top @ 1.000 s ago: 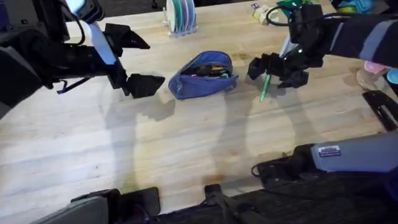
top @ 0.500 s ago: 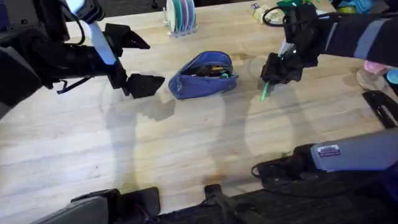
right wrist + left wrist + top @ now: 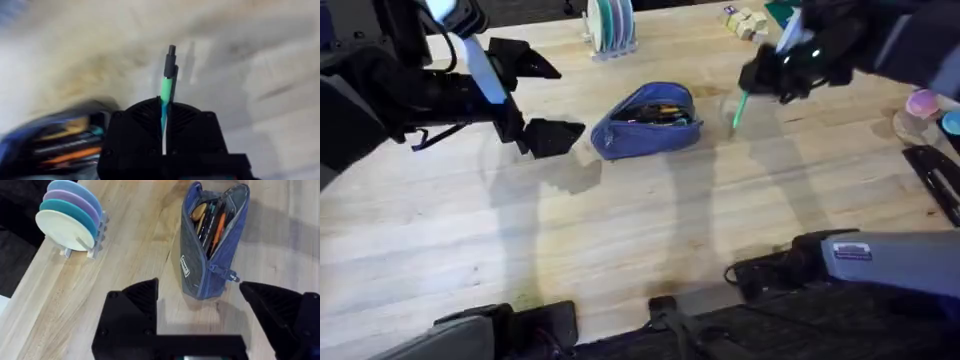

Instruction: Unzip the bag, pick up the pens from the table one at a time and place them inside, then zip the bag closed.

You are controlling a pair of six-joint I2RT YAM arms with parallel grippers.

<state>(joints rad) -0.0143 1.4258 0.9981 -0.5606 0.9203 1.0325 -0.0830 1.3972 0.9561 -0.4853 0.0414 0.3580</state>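
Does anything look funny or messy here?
Nothing looks broken or spilled. The bag sits open on the table with pens already inside. The right gripper holds a green pen hanging button-down above the table, beside the bag. The left gripper waits open nearby.

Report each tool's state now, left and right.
Left tool: open, holding nothing, beside the bag.
Right tool: shut on the green pen, lifted off the table.
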